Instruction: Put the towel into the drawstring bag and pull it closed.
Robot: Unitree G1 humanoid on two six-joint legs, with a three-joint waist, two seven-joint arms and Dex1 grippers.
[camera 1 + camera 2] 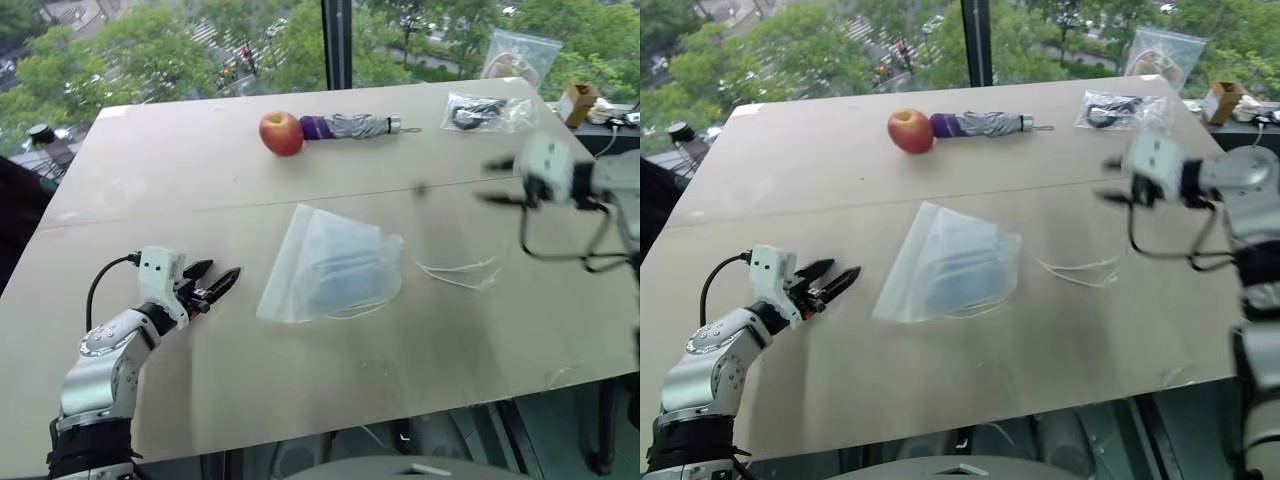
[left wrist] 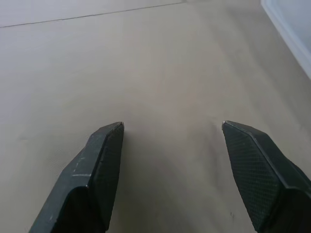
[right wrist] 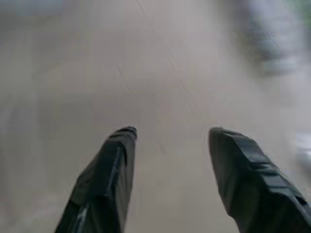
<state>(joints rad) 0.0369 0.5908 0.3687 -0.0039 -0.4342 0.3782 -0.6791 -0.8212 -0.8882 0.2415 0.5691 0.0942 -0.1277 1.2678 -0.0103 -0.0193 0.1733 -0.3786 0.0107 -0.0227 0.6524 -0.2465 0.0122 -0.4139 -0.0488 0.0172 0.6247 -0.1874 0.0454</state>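
The table [image 1: 200, 180] looks like matt, smooth beige board. The bag [image 1: 325, 262] at its middle is thin, semi-sheer white plastic with the pale blue towel [image 1: 345, 282] showing through. Beyond it, the apple [image 1: 281, 133] is glossy; the pouch [image 1: 487, 111] near the table's far right corner is clear crinkly plastic.

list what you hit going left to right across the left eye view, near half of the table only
left gripper → drawstring bag with the towel inside → loose white cord
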